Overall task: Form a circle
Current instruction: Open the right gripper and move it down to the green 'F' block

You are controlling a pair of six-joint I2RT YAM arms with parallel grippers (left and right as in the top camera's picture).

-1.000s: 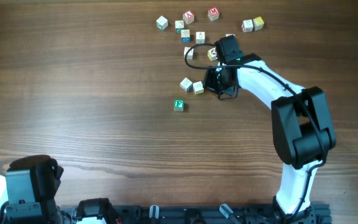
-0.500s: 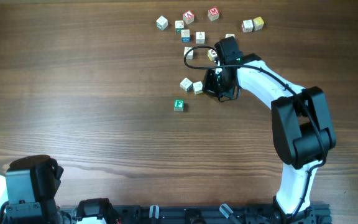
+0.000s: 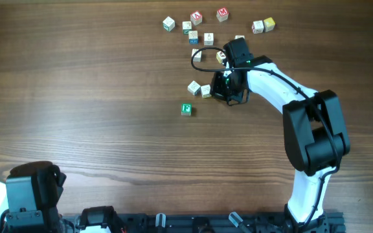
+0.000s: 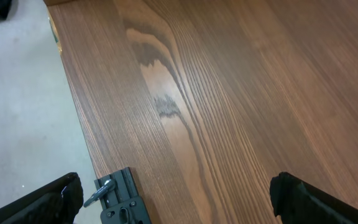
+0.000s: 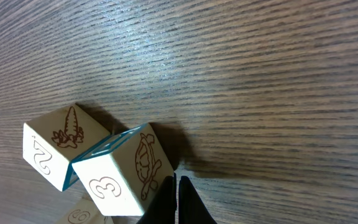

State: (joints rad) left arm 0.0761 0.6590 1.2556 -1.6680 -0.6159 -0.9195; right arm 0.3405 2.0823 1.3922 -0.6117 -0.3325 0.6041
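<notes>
The right arm reaches far out over the counter [image 3: 96,97]. The right hand [image 5: 176,200] is low, close to the wood, with its two fingers pressed together and nothing between them. The cluster [image 3: 198,94] lies directly next to this hand, and it is not a full ring.

The nearest cube [image 5: 120,171] is just beside the fingertips, on their left in the wrist view. It has blue edges, a brown 3 on one face and a turtle on another. I cannot tell if the tips touch it. The second pale cube [image 5: 58,146] is on the far side of the first one from the hand and meets it at a corner. It shows a 2 and a carrot. The green cube [image 3: 186,109] with a white letter is further from the hand again, a little apart from the two pale ones and more toward the robot's base.

The loose cubes [image 3: 208,37] lie scattered beyond the hand, away from the base, and one is close to the wrist.

The left hand [image 4: 176,202] is well apart from all this, near the counter's edge, with its fingers wide apart and nothing in them.
</notes>
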